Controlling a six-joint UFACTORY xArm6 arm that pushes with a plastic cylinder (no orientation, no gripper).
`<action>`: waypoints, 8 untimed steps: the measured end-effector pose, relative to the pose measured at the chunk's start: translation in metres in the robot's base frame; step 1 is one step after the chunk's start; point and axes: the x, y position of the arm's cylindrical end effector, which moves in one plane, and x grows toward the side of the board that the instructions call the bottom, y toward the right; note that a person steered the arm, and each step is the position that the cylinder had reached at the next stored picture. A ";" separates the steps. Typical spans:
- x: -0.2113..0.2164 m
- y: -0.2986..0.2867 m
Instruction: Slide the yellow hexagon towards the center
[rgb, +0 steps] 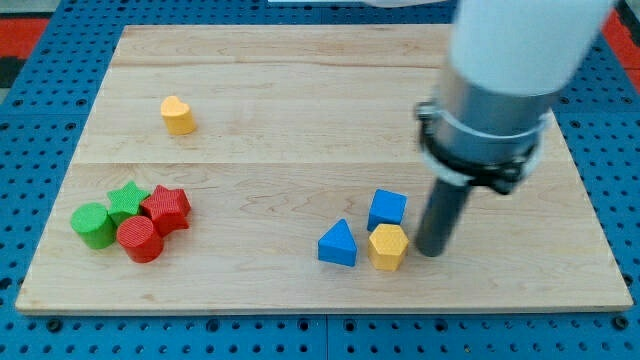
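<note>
Near the view's bottom, right of centre, the yellow hexagon sits on the wooden board. Just to its right stands my tip, the lower end of a dark rod, close beside the hexagon; whether the two touch I cannot tell. No gripper is fitted, so nothing opens or closes: the rod simply stands upright, with the arm's grey collar and white body rising above it toward the view's top right.

Directly above the hexagon, touching or nearly so, lies a blue cube. To the hexagon's left, just beside it, lies a blue triangle. These three blocks form a tight group, with my tip on the group's right side.

Well apart, at the view's lower left, four blocks cluster together: a green cylinder at the far left, a green star above and to its right, a red star further right, and a red cylinder at the cluster's bottom. They appear to touch one another.

Toward the view's upper left, alone, sits a yellow heart, far from every other block and from my tip.

Around the board, a blue pegboard surface shows at the edges.
</note>
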 end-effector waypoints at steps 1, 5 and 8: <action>0.011 -0.028; 0.015 -0.071; -0.035 -0.076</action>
